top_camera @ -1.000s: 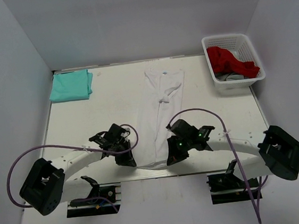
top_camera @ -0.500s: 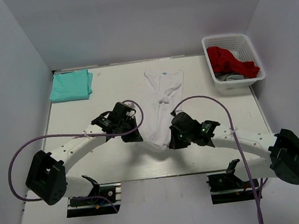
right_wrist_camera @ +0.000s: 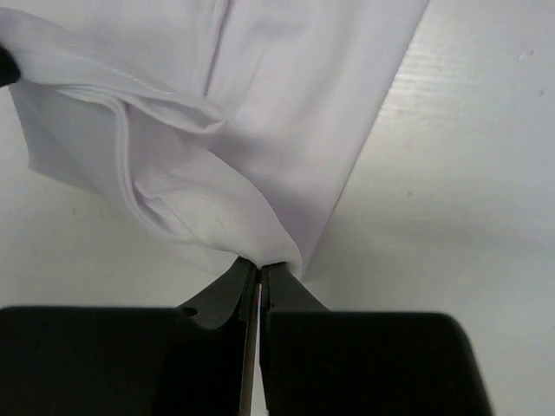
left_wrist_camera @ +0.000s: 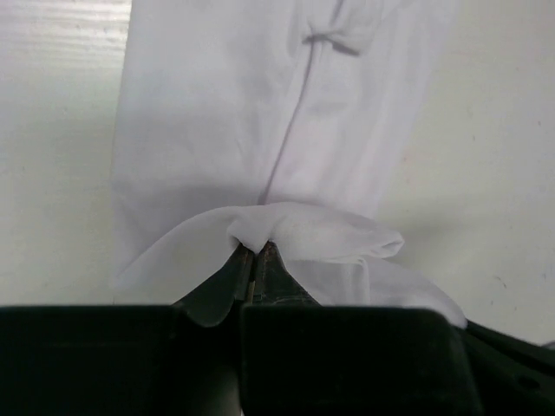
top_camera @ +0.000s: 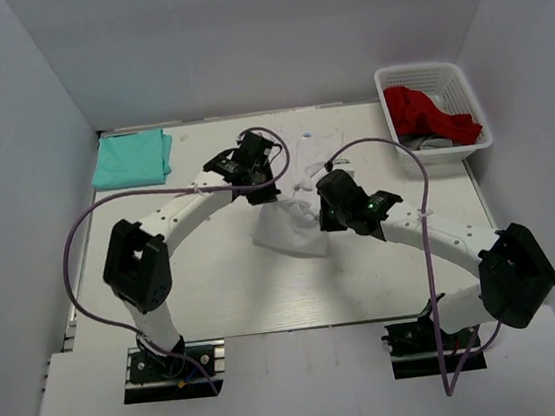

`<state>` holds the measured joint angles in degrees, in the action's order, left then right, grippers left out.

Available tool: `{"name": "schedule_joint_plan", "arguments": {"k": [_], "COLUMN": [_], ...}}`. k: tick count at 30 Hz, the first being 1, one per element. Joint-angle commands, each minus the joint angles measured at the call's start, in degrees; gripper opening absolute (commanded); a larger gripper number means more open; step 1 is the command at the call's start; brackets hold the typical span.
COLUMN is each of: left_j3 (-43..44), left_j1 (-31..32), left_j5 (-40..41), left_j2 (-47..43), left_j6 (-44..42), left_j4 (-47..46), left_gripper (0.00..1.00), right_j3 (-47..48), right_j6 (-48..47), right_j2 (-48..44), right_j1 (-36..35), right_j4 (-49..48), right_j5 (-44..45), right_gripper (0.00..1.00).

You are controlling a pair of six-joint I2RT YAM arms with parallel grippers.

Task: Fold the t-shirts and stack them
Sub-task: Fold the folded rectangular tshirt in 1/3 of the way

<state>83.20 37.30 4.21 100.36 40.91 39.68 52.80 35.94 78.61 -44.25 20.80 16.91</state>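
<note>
Midway through folding the thin, plain white cloth t-shirt (top_camera: 292,231): laid lengthways down the middle of the pale desk (top_camera: 195,276), flat at the far end, raised at the near hem and sagging between the two arms.

Gripped at one hem corner by the left claw (left_wrist_camera: 254,256), shut tight on a small bunch of cloth, with barely a gap at the tips. Gripped likewise at the other corner by the right claw (right_wrist_camera: 258,269), closed to a sliver on the doubled edge.

Expect very light, limp, floppy handling:
- no stiffness at all, drooping in the middle
- creasing and bunching at each pinch
- more likely to cling and drag on itself than to slide

Little risk of damage. More risk of a corner slipping out of so thin a bite, or of the fold landing crooked.

Best to hold at the two hem corners, level and drawn gently apart to take out the sag, then to lay the hem towards the collar end and smooth from there.

In the far left corner, lying flat and already folded: the plain mint-teal cloth t-shirt (top_camera: 131,159), well apart from the white one.

At the far right: a white plastic lattice basket (top_camera: 463,84) with crumpled red cloth (top_camera: 431,112) inside.
</note>
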Motion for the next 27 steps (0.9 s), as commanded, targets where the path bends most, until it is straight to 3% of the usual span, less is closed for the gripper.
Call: {"name": "schedule_joint_plan", "arguments": {"k": [1, 7, 27], "left_j3": [6.88, 12.95, 19.99], "left_j1": [-1.35, -2.67, -7.23], "left_j5": [4.05, 3.88, 0.98], "left_j2": [3.17, 9.41, 19.0], "left_j6": [-1.44, -1.97, -6.8], "left_j4": [4.79, 5.58, -0.21], "left_gripper": [0.0, 0.0, 0.0], "right_j3": [3.71, 5.47, 9.69], "right_j6": [-2.89, -4.48, -6.94], "right_j2": [1.63, 5.76, 17.0], "right_j1": [2.5, 6.8, 15.33], "right_j4": [-1.55, -2.95, -11.74], "right_j5": [2.35, -2.65, -10.75], "right_gripper": [0.0, 0.0, 0.0]}}
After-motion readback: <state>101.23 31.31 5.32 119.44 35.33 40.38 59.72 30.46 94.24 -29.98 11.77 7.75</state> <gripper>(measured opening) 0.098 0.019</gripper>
